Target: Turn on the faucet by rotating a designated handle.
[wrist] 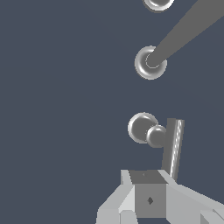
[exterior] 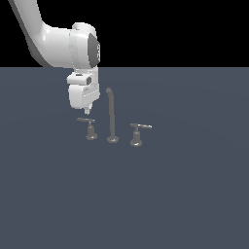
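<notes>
Target handle [exterior: 87, 120] is the T-lever on the exterior view's left of the faucet [exterior: 112, 116], standing on a short post with a round base on the surface [exterior: 185, 194]. Its bar lies roughly level. In the wrist view I see that handle [wrist: 174, 146] as a bright bar beside its round base, with the hand just short of one end of it.

My hand [exterior: 88, 111] hangs right above the handle, fingertips pointing down, close to the bar; I can't tell whether they touch it. I also can't tell if the fingers are open or closed: exterior view is too small, and wrist view shows only the hand [wrist: 148, 192] body.

Spout [exterior: 111, 114] stands upright just beside the handle, curved top near the hand. Second lever [exterior: 140, 127], with a bright tip, sits past the spout on the exterior view's right.
</notes>
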`<state>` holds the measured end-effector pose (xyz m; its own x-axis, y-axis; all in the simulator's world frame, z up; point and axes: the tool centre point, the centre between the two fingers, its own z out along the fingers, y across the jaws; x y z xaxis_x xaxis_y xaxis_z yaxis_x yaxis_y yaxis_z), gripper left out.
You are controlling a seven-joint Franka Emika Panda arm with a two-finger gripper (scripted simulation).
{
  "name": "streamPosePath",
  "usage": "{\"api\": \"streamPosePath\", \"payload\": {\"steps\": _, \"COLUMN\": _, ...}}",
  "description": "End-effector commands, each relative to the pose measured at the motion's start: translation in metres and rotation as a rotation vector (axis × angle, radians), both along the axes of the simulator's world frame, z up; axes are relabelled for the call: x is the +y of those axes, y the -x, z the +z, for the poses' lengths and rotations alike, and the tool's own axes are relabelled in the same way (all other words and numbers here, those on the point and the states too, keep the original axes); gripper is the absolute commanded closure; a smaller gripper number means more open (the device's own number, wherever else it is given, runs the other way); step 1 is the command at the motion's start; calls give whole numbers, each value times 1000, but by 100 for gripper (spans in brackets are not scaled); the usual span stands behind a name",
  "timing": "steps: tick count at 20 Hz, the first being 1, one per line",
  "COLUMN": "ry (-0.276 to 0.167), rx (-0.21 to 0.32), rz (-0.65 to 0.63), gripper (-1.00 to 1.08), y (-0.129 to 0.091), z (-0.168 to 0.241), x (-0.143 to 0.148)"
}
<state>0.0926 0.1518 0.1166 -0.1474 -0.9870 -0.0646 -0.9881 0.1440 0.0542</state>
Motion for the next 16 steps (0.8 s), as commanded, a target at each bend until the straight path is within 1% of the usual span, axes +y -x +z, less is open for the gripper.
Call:
{"api": "streamPosePath", "payload": {"steps": 1, "ry": 26, "rx": -13, "rz": -38, "gripper": 108, "y": -5, "z": -10, "x": 2}}
{"api": "streamPosePath", "payload": {"steps": 4, "ry": 49, "rx": -25, "rz": -69, "gripper": 108, "y": -9, "z": -18, "x": 5}}
{"api": "streamPosePath", "payload": {"steps": 8, "ry": 68, "rx": -37, "rz": -93, "gripper": 108, "y": -12, "z": -25, "x": 8}}
{"api": "streamPosePath", "payload": {"steps": 16, "ry": 74, "rx": -40, "rz": -100, "gripper": 108, "y": -12, "z": -28, "x": 9}}
